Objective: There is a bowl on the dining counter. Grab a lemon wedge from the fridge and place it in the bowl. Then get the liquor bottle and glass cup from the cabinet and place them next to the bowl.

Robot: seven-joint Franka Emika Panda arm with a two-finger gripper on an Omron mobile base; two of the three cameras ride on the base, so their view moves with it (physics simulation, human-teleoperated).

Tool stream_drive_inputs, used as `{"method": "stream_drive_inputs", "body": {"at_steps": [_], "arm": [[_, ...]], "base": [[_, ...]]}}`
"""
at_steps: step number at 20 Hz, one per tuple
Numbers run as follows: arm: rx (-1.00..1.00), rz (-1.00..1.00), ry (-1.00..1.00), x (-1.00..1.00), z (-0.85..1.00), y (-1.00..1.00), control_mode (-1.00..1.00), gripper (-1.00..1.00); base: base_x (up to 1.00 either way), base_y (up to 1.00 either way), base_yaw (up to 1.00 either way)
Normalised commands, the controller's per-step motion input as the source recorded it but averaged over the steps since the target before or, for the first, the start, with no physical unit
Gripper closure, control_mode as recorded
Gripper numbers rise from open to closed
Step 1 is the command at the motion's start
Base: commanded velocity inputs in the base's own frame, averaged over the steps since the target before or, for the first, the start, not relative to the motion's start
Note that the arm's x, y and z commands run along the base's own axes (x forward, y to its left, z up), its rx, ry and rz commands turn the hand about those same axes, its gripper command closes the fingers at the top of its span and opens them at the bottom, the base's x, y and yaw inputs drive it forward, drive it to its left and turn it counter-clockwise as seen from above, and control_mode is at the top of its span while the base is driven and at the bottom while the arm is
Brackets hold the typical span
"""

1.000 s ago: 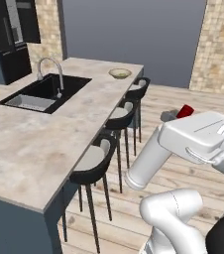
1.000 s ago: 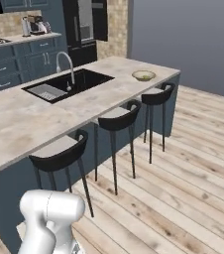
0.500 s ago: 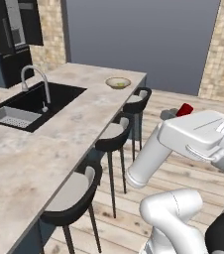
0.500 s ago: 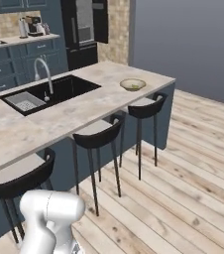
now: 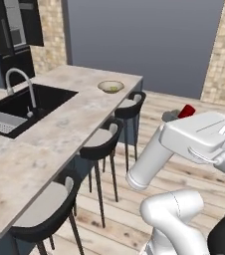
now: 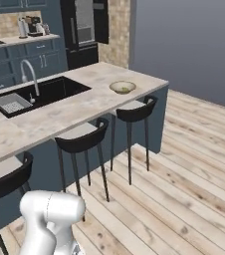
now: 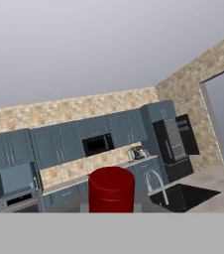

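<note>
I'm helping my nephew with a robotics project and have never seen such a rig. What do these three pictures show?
They are rendered, not photographs. The machine is a white robot arm on a driving base in a simulated kitchen. Two pictures come from cameras on the base, behind the arm to its left and right. The third looks along its gripper.

A stone counter carries a sink with a faucet and a small bowl holding something yellowish, probably the lemon wedge. Three stools stand alongside.

The gripper seems to hold a red cylinder; I can't tell whether it is the bottle or the cup.
</note>
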Motion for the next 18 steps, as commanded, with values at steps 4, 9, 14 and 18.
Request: {"method": "stream_drive_inputs", "body": {"at_steps": [4, 9, 14, 18], "arm": [[0.0, 0.0, 0.0, 0.0, 0.0, 0.0, 1.0, 1.0], [0.0, 0.0, 0.0, 0.0, 0.0, 0.0, 1.0, 1.0], [0.0, 0.0, 0.0, 0.0, 0.0, 0.0, 1.0, 1.0], [0.0, 0.0, 0.0, 0.0, 0.0, 0.0, 1.0, 1.0]], "base": [[0.3, -0.66, 0.1], [0.26, -0.76, 0.13], [0.17, -0.81, 0.18], [0.17, -0.78, 0.2]]}}
